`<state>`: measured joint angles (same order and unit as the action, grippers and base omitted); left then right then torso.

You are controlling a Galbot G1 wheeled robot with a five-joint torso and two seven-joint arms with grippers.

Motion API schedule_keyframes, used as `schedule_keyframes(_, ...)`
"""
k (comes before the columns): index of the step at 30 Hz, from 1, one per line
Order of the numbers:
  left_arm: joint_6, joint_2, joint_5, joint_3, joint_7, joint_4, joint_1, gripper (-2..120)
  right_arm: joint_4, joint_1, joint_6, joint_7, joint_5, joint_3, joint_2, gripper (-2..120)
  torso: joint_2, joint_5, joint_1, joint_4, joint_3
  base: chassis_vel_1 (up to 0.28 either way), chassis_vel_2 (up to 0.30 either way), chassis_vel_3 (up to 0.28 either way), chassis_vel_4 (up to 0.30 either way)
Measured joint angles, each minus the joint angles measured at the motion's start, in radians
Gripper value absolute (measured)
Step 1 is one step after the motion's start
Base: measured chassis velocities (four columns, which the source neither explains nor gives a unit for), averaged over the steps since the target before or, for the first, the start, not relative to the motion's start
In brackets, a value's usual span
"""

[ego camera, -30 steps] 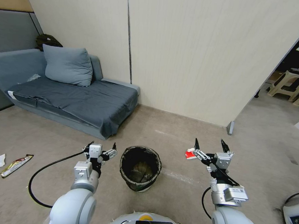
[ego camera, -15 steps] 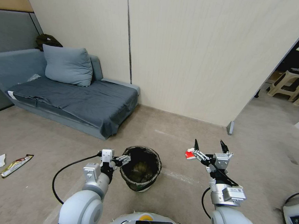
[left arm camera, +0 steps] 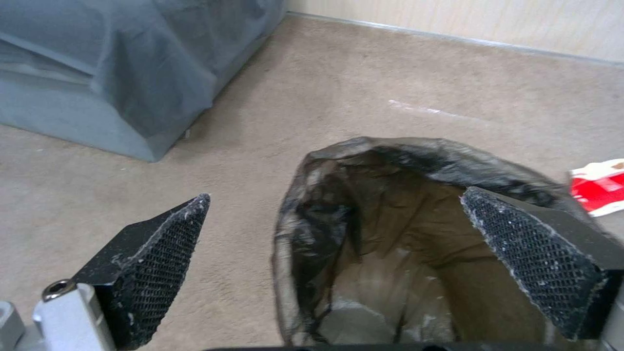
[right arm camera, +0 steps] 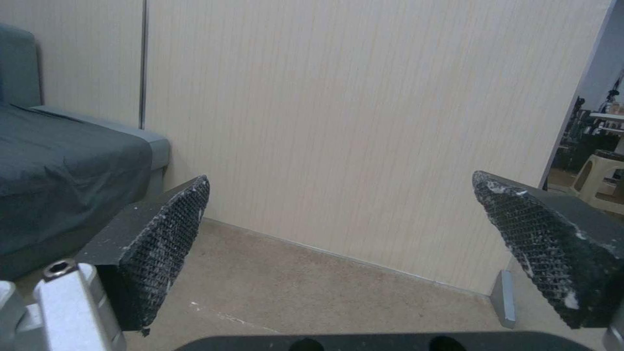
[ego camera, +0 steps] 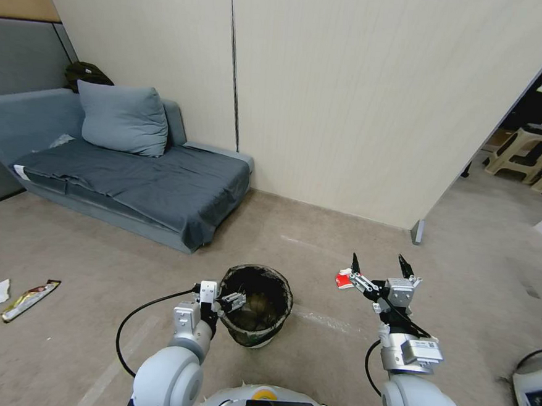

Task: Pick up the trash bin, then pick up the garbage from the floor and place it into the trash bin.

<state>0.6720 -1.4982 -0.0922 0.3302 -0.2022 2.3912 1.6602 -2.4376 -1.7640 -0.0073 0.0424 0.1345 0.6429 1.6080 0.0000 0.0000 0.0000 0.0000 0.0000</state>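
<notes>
Black-lined bin (ego camera: pixel 255 305) stands upright on the carpet, centre. Left gripper (left arm camera: pixel 338 253) is spread wide astride its near-left rim, one finger outside, one over the opening. Right gripper (ego camera: pixel 377 265) hovers agape, empty, beside a red-and-white wrapper (ego camera: pixel 343 280) on the floor.
</notes>
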Motion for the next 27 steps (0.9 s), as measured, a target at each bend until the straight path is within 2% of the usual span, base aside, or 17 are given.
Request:
schedule_keyframes(6, 0.013, -0.002, 0.002, -0.005, -0.024, -0.014, 0.0, 100, 0.001, 0.0, 0.005, 0.0, 0.002, -0.001, 0.0, 100, 0.0, 0.0, 0.0, 0.0, 0.0, 0.0, 0.0, 0.0, 0.0)
schedule_keyframes(13, 0.062, -0.004, -0.019, -0.02, -0.072, -0.03, -0.003, 100, 0.002, 0.0, 0.006, 0.0, 0.002, -0.002, 0.0, 100, 0.0, 0.0, 0.0, 0.0, 0.0, 0.0, 0.0, 0.0, 0.0)
schedule_keyframes(27, 0.065, -0.005, -0.041, -0.027, -0.069, -0.043, -0.003, 100, 0.006, -0.001, 0.016, -0.002, 0.013, -0.003, 0.0, 100, 0.0, 0.0, 0.0, 0.0, 0.0, 0.0, 0.0, 0.0, 0.0)
